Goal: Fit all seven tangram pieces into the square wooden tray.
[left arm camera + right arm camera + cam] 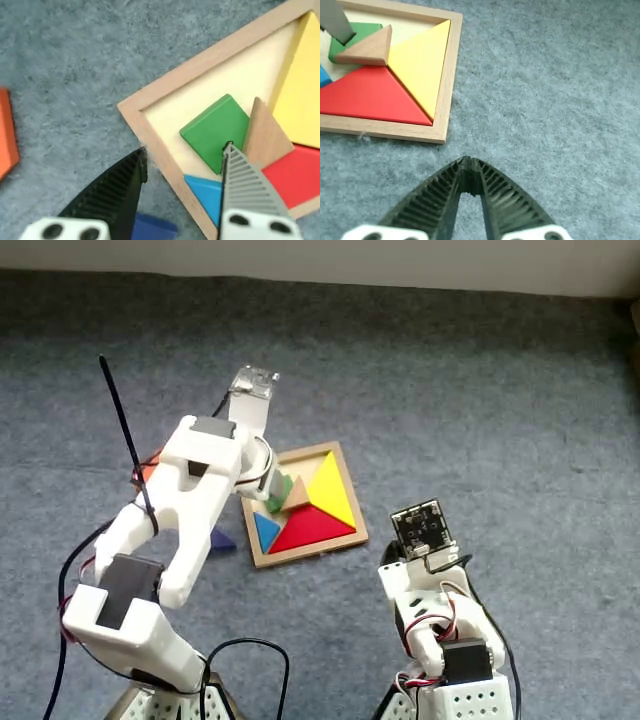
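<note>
Left gripper (185,150) is spread wide right over the wooden tray (215,62), straddling its left wall. The black finger (117,192) hangs outside the tray above the carpet (500,390), and the grey finger (240,175) is inside, its tip at the edge of the green square (212,130). Nothing is held between them.

Off to the left of the tray, well clear of it, an orange piece (6,132) lies on the carpet, partly under the arm in the high view. Closer in, just off the tray's left side, sits a dark blue piece (222,538), also outside.

Now into the tray. A light blue triangle (265,530) sits by the left wall. The green square is next to it, tilted out of line with the walls. A plain wooden triangle (265,137) is pressed against the green square's side. The big red triangle (310,528) lies flat along the near wall, and the big yellow triangle (335,485) fills the right side, edge to edge with the red. Bare tray floor shows at the far left corner.

Over to the right gripper (468,161): its fingers are pressed together, holding nothing. It hangs above the carpet near the tray's near right corner, apart from the tray.
</note>
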Controlling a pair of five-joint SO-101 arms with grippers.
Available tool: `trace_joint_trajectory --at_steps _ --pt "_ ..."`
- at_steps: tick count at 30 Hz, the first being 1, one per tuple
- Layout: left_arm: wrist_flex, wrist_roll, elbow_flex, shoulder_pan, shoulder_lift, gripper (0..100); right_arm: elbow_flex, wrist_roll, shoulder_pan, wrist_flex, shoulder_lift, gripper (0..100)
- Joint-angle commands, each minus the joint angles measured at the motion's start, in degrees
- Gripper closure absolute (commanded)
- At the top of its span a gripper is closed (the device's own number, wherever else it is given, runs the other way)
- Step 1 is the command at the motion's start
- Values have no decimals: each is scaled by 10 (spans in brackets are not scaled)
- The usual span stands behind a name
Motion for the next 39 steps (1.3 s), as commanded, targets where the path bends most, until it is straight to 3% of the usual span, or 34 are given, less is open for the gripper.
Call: trace_joint_trajectory --at_steps 1,13,21,31,39 --pt "38 -17 -18 -5 -27 758 46 7 7 0 -9 992" --pt "37 -17 -29 -27 -75 758 46 7 7 0 -9 992" --pt "-65 -9 -9 -43 -32 755 46 7 7 0 -9 992" --pt "17 -35 -58 -31 37 758 46 7 7 0 -9 992" --pt "25 -54 13 -28 -46 758 46 7 7 0 -9 992"
